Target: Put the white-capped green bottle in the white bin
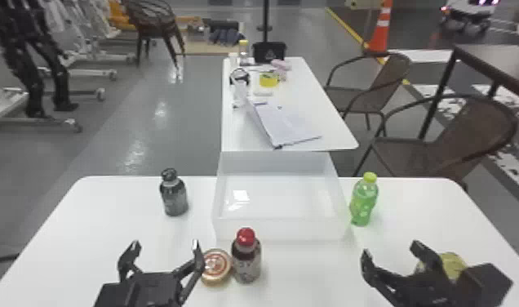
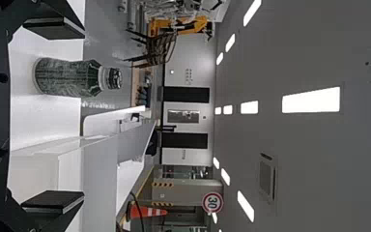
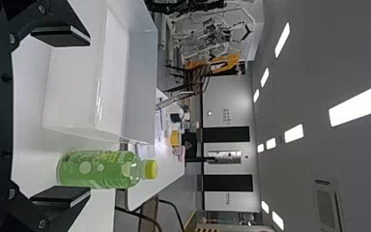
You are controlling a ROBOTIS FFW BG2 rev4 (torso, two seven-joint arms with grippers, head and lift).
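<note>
A green bottle [image 1: 364,202] with a yellow-green cap stands upright on the table, just right of the white bin [image 1: 281,229]. Nearer the front, my right gripper [image 1: 391,250] is open, with nothing between its fingers. In the right wrist view the bottle [image 3: 99,169] is beyond the right gripper [image 3: 61,116], close to one finger's side, and the bin [image 3: 72,92] is beside it. My left gripper [image 1: 165,245] is at the front left, open and holding nothing. From the left wrist view, the open left gripper [image 2: 55,115] faces a dark bottle [image 2: 67,77].
The dark bottle [image 1: 174,198] stands left of the bin. A red-capped bottle [image 1: 247,261] and a round-lidded jar [image 1: 216,266] stand between the arms, in front of the bin. Another round item [image 1: 453,265] is partly behind the right gripper. A second table [image 1: 328,126] adjoins beyond the bin.
</note>
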